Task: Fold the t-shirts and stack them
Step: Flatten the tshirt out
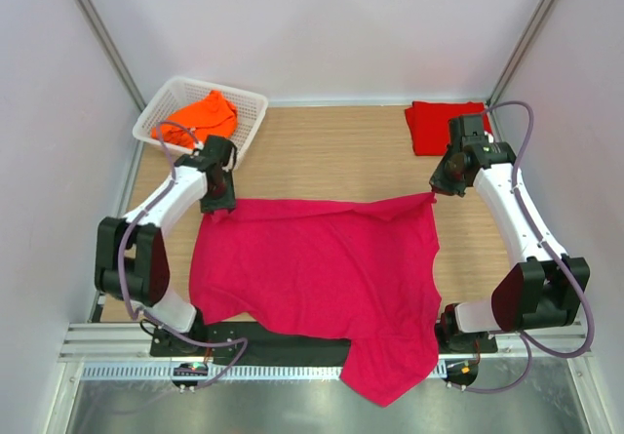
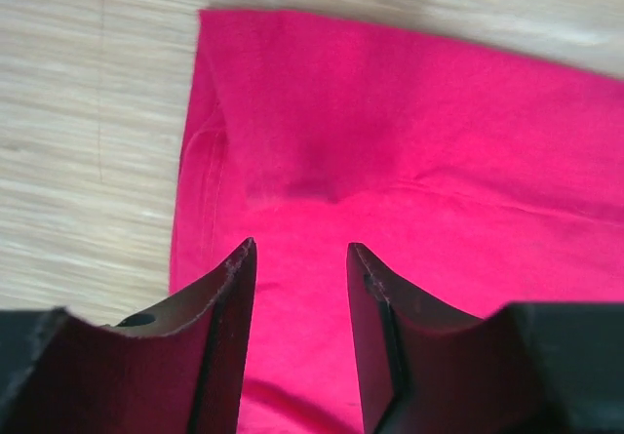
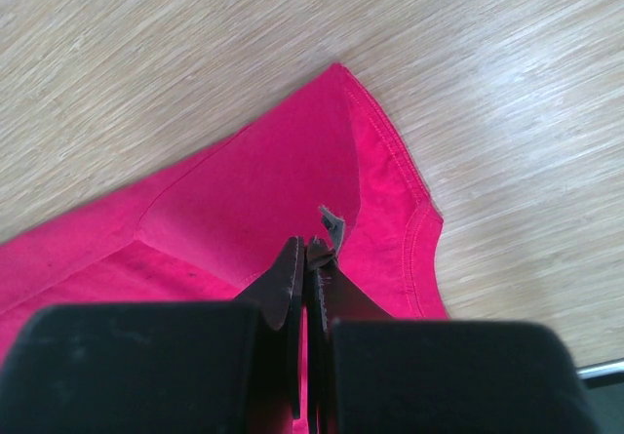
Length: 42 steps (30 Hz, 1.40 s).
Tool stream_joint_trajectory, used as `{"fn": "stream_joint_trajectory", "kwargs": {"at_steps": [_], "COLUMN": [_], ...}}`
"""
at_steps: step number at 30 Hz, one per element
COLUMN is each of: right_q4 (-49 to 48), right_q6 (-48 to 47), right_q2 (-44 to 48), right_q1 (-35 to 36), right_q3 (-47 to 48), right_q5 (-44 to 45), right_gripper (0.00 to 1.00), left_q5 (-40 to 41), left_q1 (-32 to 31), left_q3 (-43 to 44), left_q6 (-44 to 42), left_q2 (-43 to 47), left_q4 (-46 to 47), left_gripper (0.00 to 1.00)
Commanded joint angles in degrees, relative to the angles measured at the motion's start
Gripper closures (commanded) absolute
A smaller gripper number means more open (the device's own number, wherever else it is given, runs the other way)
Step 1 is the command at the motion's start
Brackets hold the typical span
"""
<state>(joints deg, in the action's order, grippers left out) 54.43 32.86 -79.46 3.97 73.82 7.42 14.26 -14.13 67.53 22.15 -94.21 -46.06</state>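
Observation:
A magenta-pink t-shirt [image 1: 317, 268] lies spread on the wooden table, its near part hanging over the front edge. My left gripper [image 1: 216, 200] is open just above the shirt's far left corner [image 2: 292, 112], its jaws apart with cloth showing between them [image 2: 300, 249]. My right gripper [image 1: 436, 188] is shut above the shirt's far right corner next to a sleeve hem [image 3: 390, 190], the jaws pressed together [image 3: 307, 244]. A red t-shirt [image 1: 441, 125] lies folded at the back right. An orange t-shirt [image 1: 198, 119] lies bunched in the basket.
A white lattice basket [image 1: 255, 112] stands at the back left, close behind my left arm. Bare wood [image 1: 322, 151] lies between the basket and the red shirt. White walls close in the sides and back. A metal rail [image 1: 292, 371] runs along the front.

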Motion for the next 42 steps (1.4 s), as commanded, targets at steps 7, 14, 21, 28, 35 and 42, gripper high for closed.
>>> {"fn": "stream_joint_trajectory", "kwargs": {"at_steps": [7, 14, 21, 28, 35, 42], "right_q4": [-0.9, -1.1, -1.8, -2.2, -2.7, -2.9], "right_q6": [-1.1, -1.1, -1.1, -1.1, -1.1, -1.2], "right_q2": [1.1, 1.2, 1.2, 0.6, 0.2, 0.0], "right_q1": [-0.3, -0.3, -0.3, -0.3, -0.3, -0.3], "right_q3": [1.7, 1.3, 0.6, 1.0, 1.1, 1.1], "right_q5": [-1.4, -1.8, -2.1, -2.2, -2.6, -2.5], "right_gripper": [0.99, 0.99, 0.99, 0.99, 0.99, 0.99], "left_q5": [-22.9, -34.3, -37.5, -35.0, -34.2, -33.9], "left_q1": [15.6, 28.2, 29.5, 30.0, 30.5, 30.5], "left_q3": [-8.7, -16.3, -20.5, -24.6, -24.6, -24.5], "left_q6": [21.0, 35.1, 44.4, 48.0, 49.7, 50.9], "left_q2": [17.4, 16.5, 12.8, 12.8, 10.3, 7.8], "left_q4": [6.9, 15.0, 18.6, 20.2, 22.9, 25.8], "left_gripper": [0.58, 0.59, 0.59, 0.55, 0.55, 0.56]}}
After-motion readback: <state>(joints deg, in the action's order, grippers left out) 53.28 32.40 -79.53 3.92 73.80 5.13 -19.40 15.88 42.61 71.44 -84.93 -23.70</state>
